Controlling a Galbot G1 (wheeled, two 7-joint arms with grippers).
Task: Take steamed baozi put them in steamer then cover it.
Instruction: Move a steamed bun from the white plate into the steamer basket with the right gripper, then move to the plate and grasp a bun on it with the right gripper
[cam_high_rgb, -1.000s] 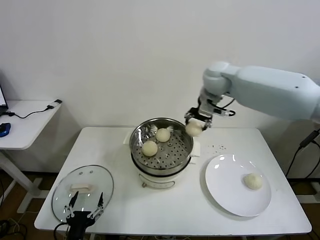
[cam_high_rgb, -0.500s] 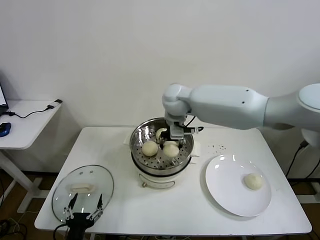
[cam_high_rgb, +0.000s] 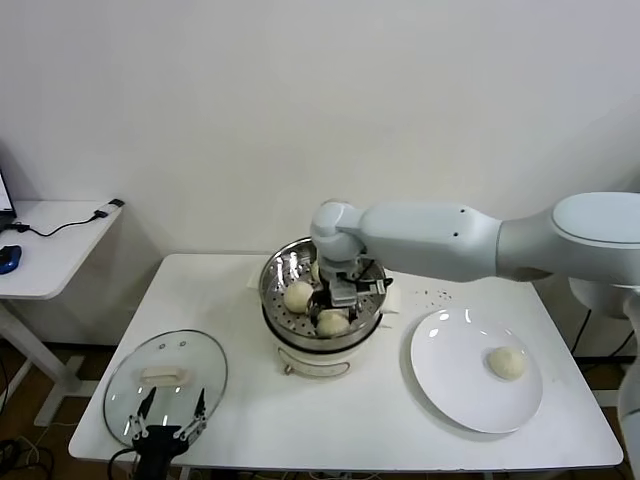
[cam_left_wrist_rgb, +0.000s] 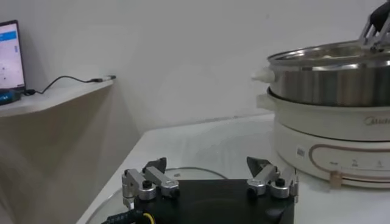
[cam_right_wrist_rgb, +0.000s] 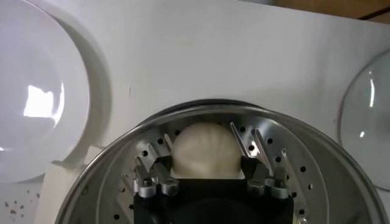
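Note:
The steel steamer (cam_high_rgb: 266, 292) sits mid-table on its white pot base. My right gripper (cam_high_rgb: 335, 306) reaches down inside it, fingers open on either side of a cream baozi (cam_high_rgb: 332, 322) that rests on the perforated floor. In the right wrist view that baozi (cam_right_wrist_rgb: 204, 149) fills the gap of the right gripper (cam_right_wrist_rgb: 206, 169). Another baozi (cam_high_rgb: 298, 296) lies to its left and a third (cam_high_rgb: 315, 270) peeks out behind the arm. One more baozi (cam_high_rgb: 505, 362) remains on the white plate (cam_high_rgb: 450, 350). The glass cover (cam_high_rgb: 165, 385) lies at the front left. My left gripper (cam_high_rgb: 170, 415) waits open above it.
The white plate takes up the table's right side. A low side table (cam_high_rgb: 50, 250) with cables and a mouse stands off to the left. The wall is close behind the steamer. In the left wrist view the pot base (cam_left_wrist_rgb: 329, 146) stands just beyond the left gripper (cam_left_wrist_rgb: 210, 169).
My right arm swung left from the steamer's far-right rim into the basket carrying a baozi, lowered, and its fingers opened; the baozi now rests on the floor. The left arm stayed still.

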